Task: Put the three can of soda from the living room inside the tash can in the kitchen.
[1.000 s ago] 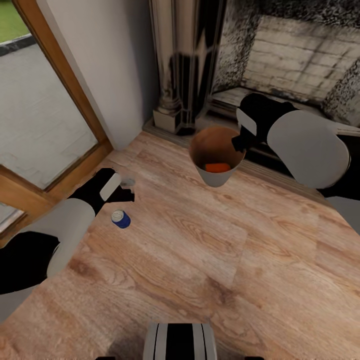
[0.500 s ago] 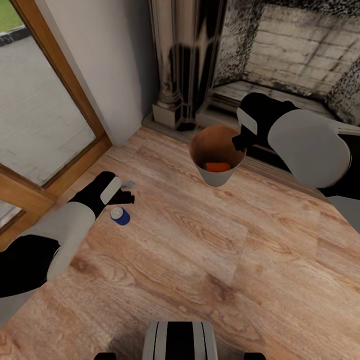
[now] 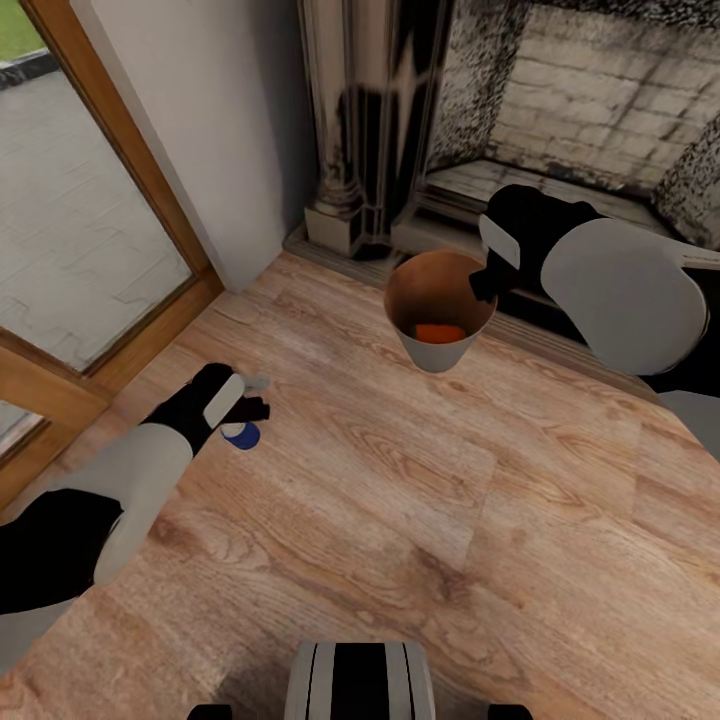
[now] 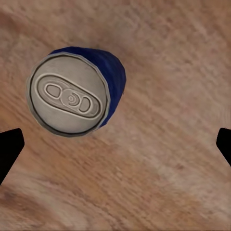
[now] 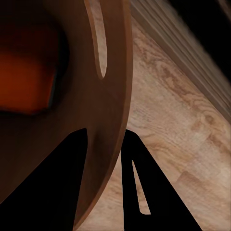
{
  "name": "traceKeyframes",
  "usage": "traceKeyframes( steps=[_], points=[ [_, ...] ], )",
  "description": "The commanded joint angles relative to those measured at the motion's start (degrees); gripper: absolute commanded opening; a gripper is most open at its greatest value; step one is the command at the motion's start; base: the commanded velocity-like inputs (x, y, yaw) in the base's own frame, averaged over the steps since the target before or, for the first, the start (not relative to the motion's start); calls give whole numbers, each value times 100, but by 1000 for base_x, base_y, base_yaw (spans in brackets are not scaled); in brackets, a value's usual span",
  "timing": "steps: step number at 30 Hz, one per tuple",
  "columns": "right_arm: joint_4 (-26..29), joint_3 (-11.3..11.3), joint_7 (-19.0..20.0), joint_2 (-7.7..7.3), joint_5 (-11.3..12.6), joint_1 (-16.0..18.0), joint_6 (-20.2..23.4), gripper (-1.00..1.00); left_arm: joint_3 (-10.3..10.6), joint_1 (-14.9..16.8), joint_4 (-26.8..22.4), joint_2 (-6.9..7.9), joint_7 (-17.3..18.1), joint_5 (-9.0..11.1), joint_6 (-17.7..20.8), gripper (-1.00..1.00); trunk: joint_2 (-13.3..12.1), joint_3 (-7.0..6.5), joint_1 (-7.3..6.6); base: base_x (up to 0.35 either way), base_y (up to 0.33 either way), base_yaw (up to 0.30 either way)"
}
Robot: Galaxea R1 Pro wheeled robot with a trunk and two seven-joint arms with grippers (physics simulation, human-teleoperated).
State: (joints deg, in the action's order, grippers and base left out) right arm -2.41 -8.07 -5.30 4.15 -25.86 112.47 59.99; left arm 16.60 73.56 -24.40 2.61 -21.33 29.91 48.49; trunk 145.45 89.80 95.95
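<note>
A dark blue soda can (image 3: 241,436) with a silvery top (image 4: 67,98) stands upright on the wood floor. My left gripper (image 3: 252,396) hovers right above it, open, its dark fingertips (image 4: 8,150) spread wide on either side of the can. My right gripper (image 3: 482,287) is shut on the rim of the trash can (image 3: 437,352), holding it off the floor. The bin is pale grey outside and coppery brown inside (image 5: 103,101). An orange soda can (image 3: 440,333) lies in its bottom.
A dark ornate fireplace (image 3: 560,110) with a stone hearth stands just behind the bin. A wood-framed glass door (image 3: 90,230) and a white wall close off the left. Open wood floor (image 3: 420,520) stretches in front of my base (image 3: 360,682).
My left gripper has come down and over the blue can, now covering part of it in the head view. The right arm with the bin has held nearly still.
</note>
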Motion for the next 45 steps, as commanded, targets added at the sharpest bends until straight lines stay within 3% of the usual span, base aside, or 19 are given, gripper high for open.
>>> traceKeyframes(
  steps=[1, 14, 18, 29, 33, 38, 45],
  points=[
    [3, 0, 7, 2, -7, 3, 1, -100, -1, -37, -13, 0, -4, -3, -12, 100, 0, -1, -1, 0, 0, 0],
    [4, 7, 3, -2, -7, 3, 1, -100, -34, -112, 6, 146, 6, -3, -171, 100, 0, -1, -1, 0, 0, 0],
    [4, -2, 3, -12, -7, 1, 1, -100, -34, -114, 6, 298, 9, -3, -219, 100, 0, -1, -1, 0, 0, 0],
    [0, 224, 6, -347, -24, -176, 1, -100, -19, -118, -32, 297, 28, 20, -564, 100, 1, 0, 0, 0, 0, 0],
    [0, 322, 6, -347, -79, -176, 1, -100, -19, -118, -32, 297, 28, 20, -689, 100, 1, 0, 0, 0, 0, 0],
    [0, 199, 5, -313, -24, -175, 1, -100, -21, -123, -22, 292, 32, 25, -688, 100, 1, 0, 0, 0, 0, 0],
    [28, 264, 3, -374, 114, -417, 1, -100, -25, -348, -250, 285, -41, -42, -842, 100, 1, 0, 0, 0, 0, 0]
  ],
)
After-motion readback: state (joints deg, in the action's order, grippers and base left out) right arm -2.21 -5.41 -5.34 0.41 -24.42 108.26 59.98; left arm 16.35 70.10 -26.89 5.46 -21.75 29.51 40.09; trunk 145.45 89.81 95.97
